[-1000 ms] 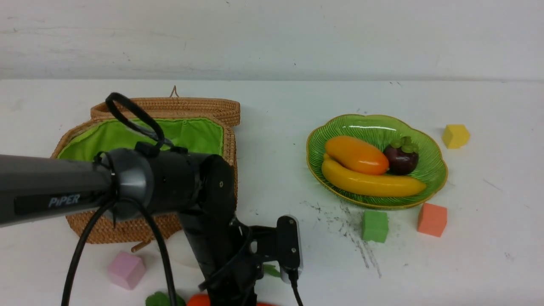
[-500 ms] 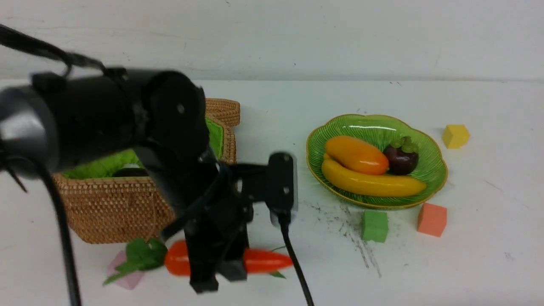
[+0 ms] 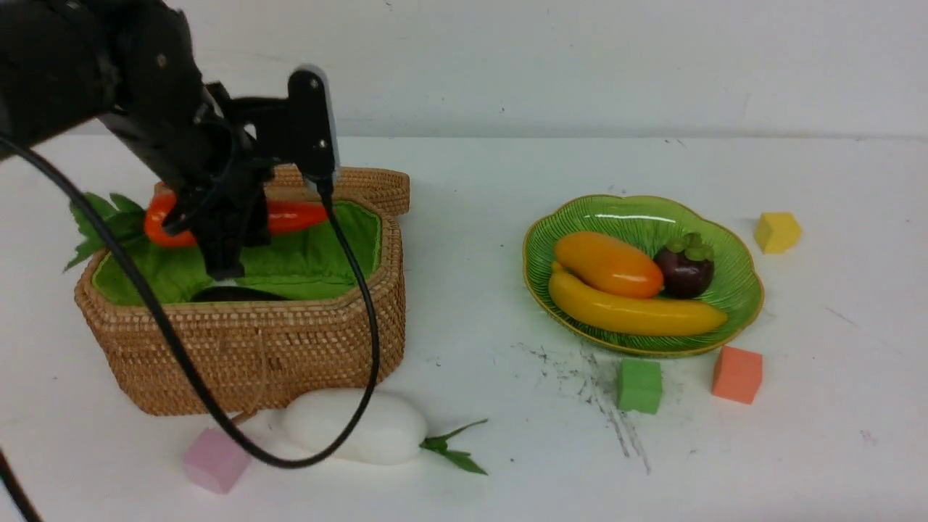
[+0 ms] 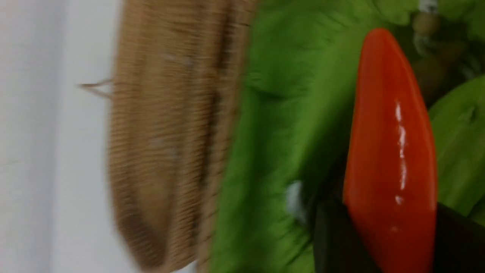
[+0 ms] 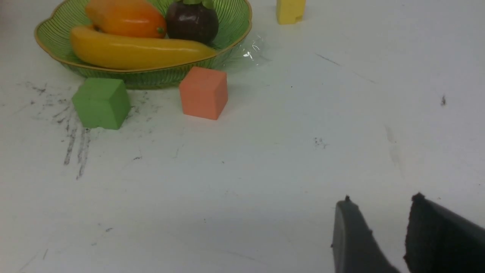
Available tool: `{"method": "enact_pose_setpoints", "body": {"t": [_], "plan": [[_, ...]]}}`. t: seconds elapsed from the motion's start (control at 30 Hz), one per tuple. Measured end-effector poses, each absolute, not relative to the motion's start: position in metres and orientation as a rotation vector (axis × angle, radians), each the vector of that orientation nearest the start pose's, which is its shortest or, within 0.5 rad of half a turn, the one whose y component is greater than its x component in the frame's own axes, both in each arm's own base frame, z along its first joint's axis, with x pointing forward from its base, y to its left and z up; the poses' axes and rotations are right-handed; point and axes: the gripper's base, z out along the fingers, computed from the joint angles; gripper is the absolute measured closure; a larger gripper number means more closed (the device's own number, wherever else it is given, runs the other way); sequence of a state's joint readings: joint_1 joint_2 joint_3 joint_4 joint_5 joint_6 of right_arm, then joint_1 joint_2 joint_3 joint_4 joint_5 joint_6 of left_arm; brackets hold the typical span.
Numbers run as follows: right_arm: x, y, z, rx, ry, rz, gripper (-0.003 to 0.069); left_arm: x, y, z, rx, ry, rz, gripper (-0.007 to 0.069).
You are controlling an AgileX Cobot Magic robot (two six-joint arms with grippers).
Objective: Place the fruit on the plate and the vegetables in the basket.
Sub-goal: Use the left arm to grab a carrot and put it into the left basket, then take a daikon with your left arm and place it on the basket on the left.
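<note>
The left gripper (image 3: 217, 243) is clamped on the carrot (image 3: 286, 216), holding it level above the open basket (image 3: 290, 348). The right gripper (image 5: 379, 227) holds nothing; its jaws stand slightly apart above bare table (image 5: 265, 159). The mango (image 3: 607, 264), banana (image 3: 634, 310) and mangosteen (image 3: 685, 270) lie on the plate (image 3: 638, 214). The white vegetable (image 3: 355, 426) lies just before the basket.

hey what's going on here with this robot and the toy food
The left end effector grips an orange carrot and holds it over the open woven basket, ready to drop it in. Something dark already lies inside. The mango, banana and mangosteen sit on the green plate. A white vegetable lies on the table in front of the basket. The right end effector holds nothing, low over bare table.
</note>
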State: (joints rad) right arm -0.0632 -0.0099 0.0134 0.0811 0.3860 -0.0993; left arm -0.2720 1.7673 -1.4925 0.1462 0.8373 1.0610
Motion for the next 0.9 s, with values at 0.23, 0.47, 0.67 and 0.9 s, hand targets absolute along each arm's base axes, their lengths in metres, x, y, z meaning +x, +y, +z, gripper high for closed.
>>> {"method": "enact_pose_setpoints", "body": {"t": [0.23, 0.47, 0.67, 0.9], "plan": [[0.052, -0.001, 0.175, 0.015, 1.872, -0.033, 0.0417, 0.394, -0.100, 0.256, 1.691, 2.116, 0.405, 0.0368], [0.052, -0.001, 0.175, 0.015, 1.872, -0.033, 0.0417, 0.391, -0.099, 0.258, 1.640, 2.173, 0.382, 0.0199], [0.052, -0.001, 0.175, 0.015, 1.872, -0.033, 0.0417, 0.378, -0.096, 0.279, 1.548, 2.217, 0.350, -0.0035], [0.052, -0.001, 0.175, 0.015, 1.872, -0.033, 0.0417, 0.320, -0.093, 0.329, 1.548, 2.104, 0.282, -0.0011]]}}
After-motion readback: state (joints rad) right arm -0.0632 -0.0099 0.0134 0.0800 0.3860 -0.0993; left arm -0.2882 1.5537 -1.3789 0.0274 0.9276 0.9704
